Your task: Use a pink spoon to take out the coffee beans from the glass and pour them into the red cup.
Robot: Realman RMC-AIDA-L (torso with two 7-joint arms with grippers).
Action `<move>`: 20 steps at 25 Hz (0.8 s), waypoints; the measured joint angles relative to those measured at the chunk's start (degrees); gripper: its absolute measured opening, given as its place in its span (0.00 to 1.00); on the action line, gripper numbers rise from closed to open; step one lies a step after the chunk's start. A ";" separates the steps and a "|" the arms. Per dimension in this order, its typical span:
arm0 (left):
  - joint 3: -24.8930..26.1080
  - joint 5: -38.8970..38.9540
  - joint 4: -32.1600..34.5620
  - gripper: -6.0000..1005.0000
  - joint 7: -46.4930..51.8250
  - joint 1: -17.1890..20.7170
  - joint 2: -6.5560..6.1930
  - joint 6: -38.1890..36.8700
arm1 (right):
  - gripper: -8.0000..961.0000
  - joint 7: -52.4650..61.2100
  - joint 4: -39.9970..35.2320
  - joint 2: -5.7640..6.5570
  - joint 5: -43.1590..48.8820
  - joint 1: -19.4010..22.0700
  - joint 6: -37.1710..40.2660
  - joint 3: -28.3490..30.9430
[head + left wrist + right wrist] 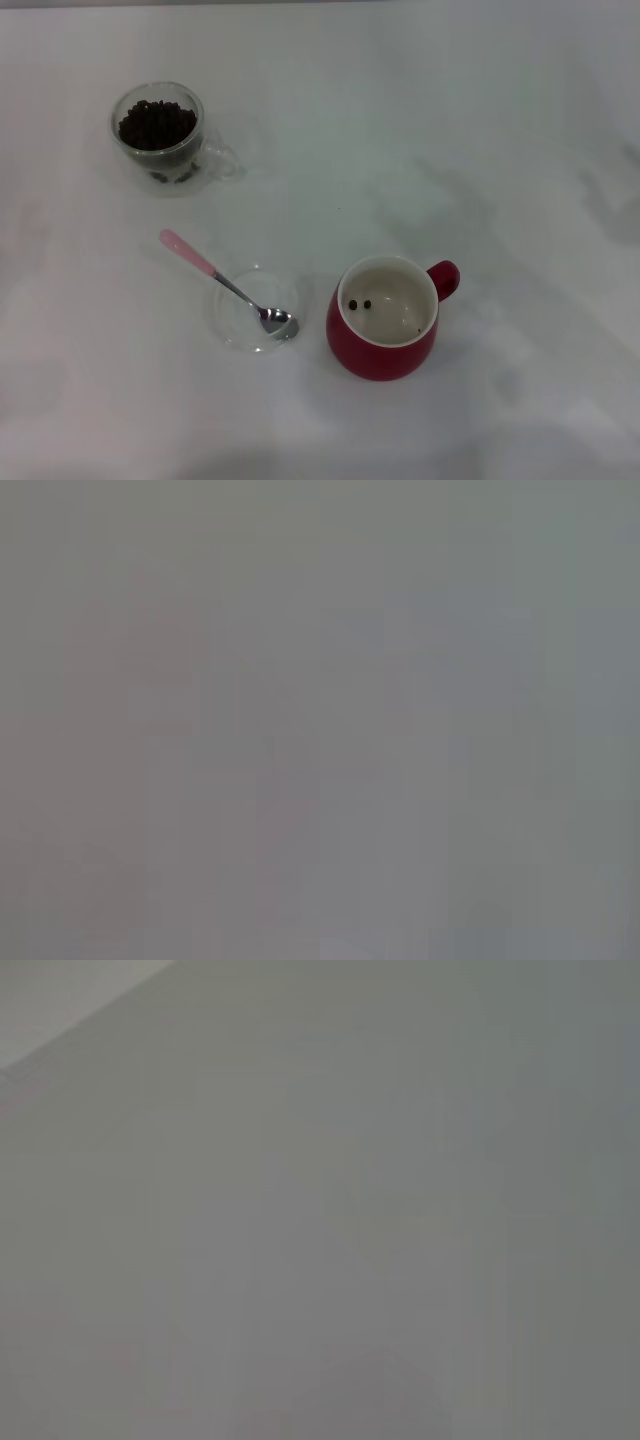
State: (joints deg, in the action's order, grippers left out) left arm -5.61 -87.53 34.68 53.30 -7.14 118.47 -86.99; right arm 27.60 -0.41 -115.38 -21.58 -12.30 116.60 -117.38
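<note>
With neither gripper in view, their jaws' state untold, the pink spoon (222,279) lay diagonally, bowl in the clear dish (252,308) just left of the red cup (385,330), handle toward the glass (160,133).

I'm looking down on a bare white tabletop (480,130), smooth and faintly mottled, filling my whole head view, with no walls, shelves or appliances to place it. What sits on it reads like a coffee corner staged for a test: a glass (160,135) full of coffee beans (157,124), a red cup (385,320), a pink spoon (222,281) resting in a clear round dish (252,308). Both wrist views give me only flat grey. Home or lab, I can't tell.
</note>
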 joint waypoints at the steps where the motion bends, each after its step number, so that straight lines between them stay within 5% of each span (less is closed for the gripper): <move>1: 0.44 0.02 -0.17 0.57 -0.33 -0.33 0.07 0.07 | 0.77 -0.01 -0.18 -0.01 0.00 0.00 -0.03 0.06; 20: 1.27 9.92 -11.00 0.57 -12.93 -4.62 0.46 3.18 | 0.77 0.23 -0.35 0.31 -0.59 -0.44 -1.35 3.72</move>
State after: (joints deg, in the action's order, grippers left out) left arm -4.35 -77.61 23.68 40.37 -11.76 118.94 -83.81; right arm 27.83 -0.76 -115.07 -22.17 -12.74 115.25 -113.66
